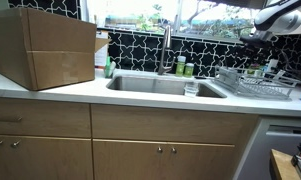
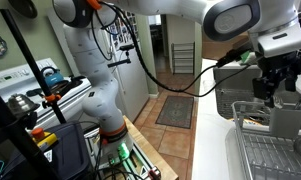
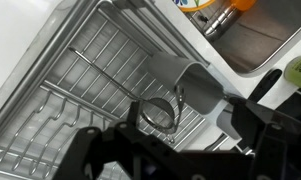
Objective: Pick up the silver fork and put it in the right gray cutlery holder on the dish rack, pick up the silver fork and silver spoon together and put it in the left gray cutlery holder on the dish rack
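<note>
My gripper [image 2: 275, 88] hangs just above a gray cutlery holder [image 2: 286, 122] at the end of the silvery wire dish rack [image 2: 262, 155]. In the wrist view the holder [image 3: 195, 85] shows its round opening, and a thin silver utensil [image 3: 176, 110] runs from the dark jaws [image 3: 170, 150] across the holder's rim. I cannot tell whether it is the fork or the spoon, but the jaws do not grip it. A second gray holder [image 3: 230, 118] stands beside the first. The rack also shows right of the sink [image 1: 255, 85].
A steel sink [image 1: 160, 85] with a faucet [image 1: 167, 50] is set in the white counter. A large cardboard box [image 1: 45, 48] stands at the counter's far end. Bottles [image 1: 182, 68] stand behind the sink. A yellow object [image 3: 222, 8] lies near the sink.
</note>
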